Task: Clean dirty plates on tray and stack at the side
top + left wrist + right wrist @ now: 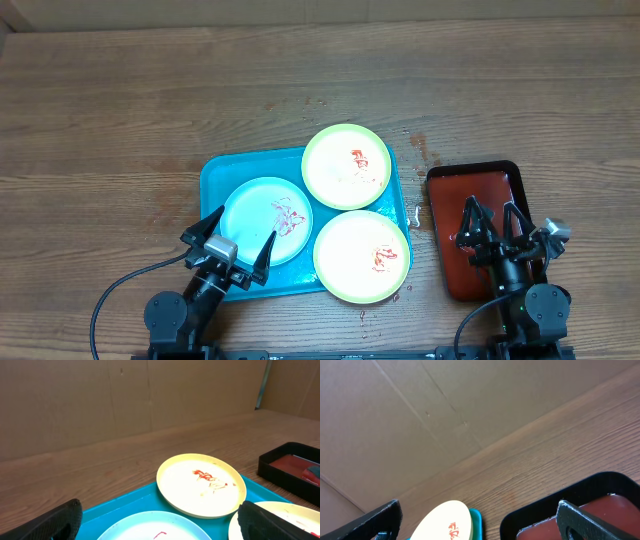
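The turquoise tray (215, 175) holds three dirty plates with red sauce smears. A pale blue plate (267, 220) lies at its left. One lime-rimmed plate (346, 166) sits at the far right corner, another (362, 256) at the near right, overhanging the rim. My left gripper (237, 240) hovers open over the blue plate's near edge, holding nothing. My right gripper (492, 222) stands open above the dark red tray (480, 185). The left wrist view shows the blue plate (150, 527) between the wide fingers, the far plate (200, 485) beyond.
The dark red, black-rimmed tray (545, 510) lies right of the turquoise tray (476, 522). Red sauce spots mark the wood (418, 145) between the trays and near the front edge (365, 315). A cardboard wall (125, 395) backs the table.
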Motion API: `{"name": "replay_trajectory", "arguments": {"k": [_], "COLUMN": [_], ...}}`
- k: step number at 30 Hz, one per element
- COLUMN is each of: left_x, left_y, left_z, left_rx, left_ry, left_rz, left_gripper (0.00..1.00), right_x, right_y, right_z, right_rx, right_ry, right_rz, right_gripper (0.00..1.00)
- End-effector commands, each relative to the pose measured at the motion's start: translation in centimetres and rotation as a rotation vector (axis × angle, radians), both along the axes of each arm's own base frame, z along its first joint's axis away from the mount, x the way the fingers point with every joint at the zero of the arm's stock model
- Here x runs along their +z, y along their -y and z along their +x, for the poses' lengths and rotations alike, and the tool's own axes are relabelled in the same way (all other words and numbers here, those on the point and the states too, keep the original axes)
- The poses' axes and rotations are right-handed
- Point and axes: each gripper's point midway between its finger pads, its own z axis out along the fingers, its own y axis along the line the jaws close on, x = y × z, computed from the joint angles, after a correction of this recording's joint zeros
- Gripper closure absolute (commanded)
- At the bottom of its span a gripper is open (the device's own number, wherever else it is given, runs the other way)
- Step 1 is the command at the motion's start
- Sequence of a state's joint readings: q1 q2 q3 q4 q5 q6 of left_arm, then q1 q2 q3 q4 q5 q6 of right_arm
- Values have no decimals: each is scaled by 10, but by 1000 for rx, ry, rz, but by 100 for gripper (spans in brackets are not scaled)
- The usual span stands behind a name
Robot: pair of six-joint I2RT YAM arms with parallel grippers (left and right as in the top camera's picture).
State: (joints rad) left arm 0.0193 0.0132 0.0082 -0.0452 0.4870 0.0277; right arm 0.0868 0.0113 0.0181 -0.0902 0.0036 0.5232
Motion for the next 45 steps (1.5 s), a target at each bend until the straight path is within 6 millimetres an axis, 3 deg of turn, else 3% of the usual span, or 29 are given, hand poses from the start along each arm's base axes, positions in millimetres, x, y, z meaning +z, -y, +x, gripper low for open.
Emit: {"name": "replay_trajectory", "arguments": {"k": [1,38,45], "left_x": [0,0,0], "left_y": [3,3,3], "left_z": [-2,-2,-2], "left_rx": [-17,-17,-17], "left_ry": [-1,-1,-1], "left_rz": [-12,-12,-12], "left_gripper": [0,0,0], "right_x": [-2,-2,1], "right_y": [0,0,-22], "right_z": [0,0,-4], "right_rx": [3,1,132], "right_ry": [3,4,43], "right_rz": [-3,-5,-220], "right_gripper": [0,0,0]}}
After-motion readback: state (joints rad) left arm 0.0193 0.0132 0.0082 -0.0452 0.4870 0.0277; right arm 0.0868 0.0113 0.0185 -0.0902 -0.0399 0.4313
